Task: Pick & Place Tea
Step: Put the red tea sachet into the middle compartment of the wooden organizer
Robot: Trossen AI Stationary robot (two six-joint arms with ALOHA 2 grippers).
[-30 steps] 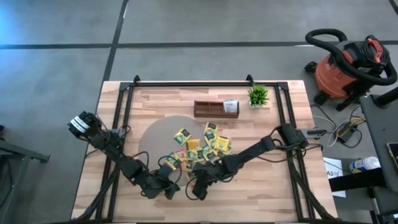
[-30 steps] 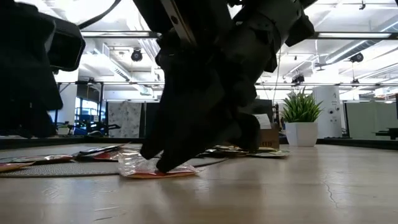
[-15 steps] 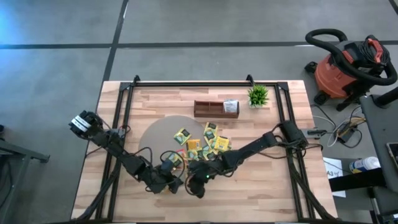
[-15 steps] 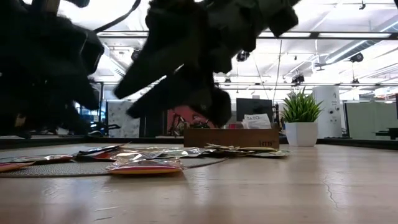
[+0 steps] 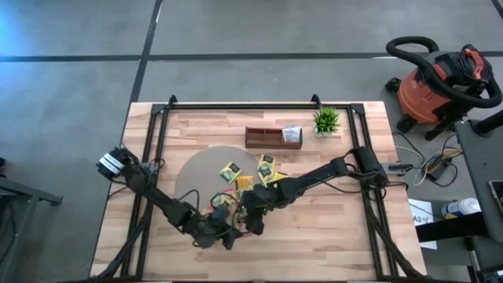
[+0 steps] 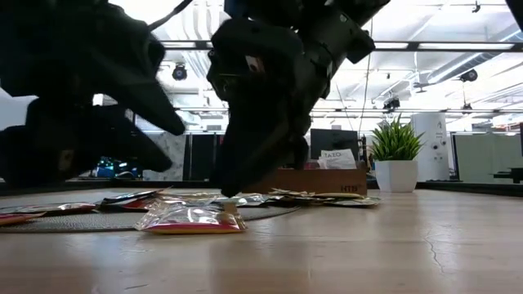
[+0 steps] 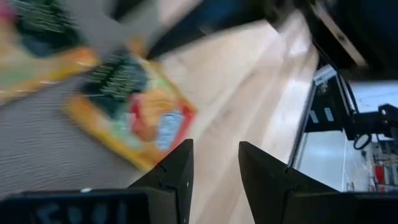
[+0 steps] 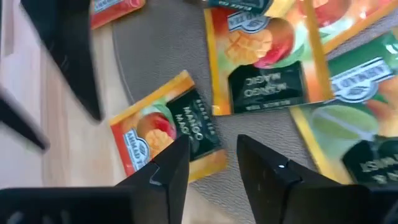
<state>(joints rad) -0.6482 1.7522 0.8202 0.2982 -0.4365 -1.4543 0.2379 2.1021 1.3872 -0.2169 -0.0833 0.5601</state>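
Note:
Several tea sachets [image 5: 263,177], yellow, green and orange, lie flat in a loose heap on a round grey mat [image 5: 196,169]. One orange-red sachet [image 6: 192,220] lies at the mat's near edge, under both grippers. My left gripper [image 5: 229,238] hovers open above it; its wrist view shows an orange sachet [image 7: 134,109] just beyond its fingers [image 7: 180,171]. My right gripper [image 5: 253,224] is open too, pointing down at a mango sachet [image 8: 168,137] on the mat's rim. Neither gripper holds anything.
A brown wooden tray [image 5: 263,140] stands at the far middle with a white sachet [image 5: 291,134] in its right compartment. A small potted plant [image 5: 326,120] stands right of it. Black rails [image 5: 157,141] run along the table's left, right and far sides. Bare wood lies near the front edge.
My right gripper has risen off the orange-red sachet at the mat's near edge, rolled its wrist and gone toward the far edge. The sachet stays flat on the table. My left gripper has moved toward the table's right, closer to the right gripper.

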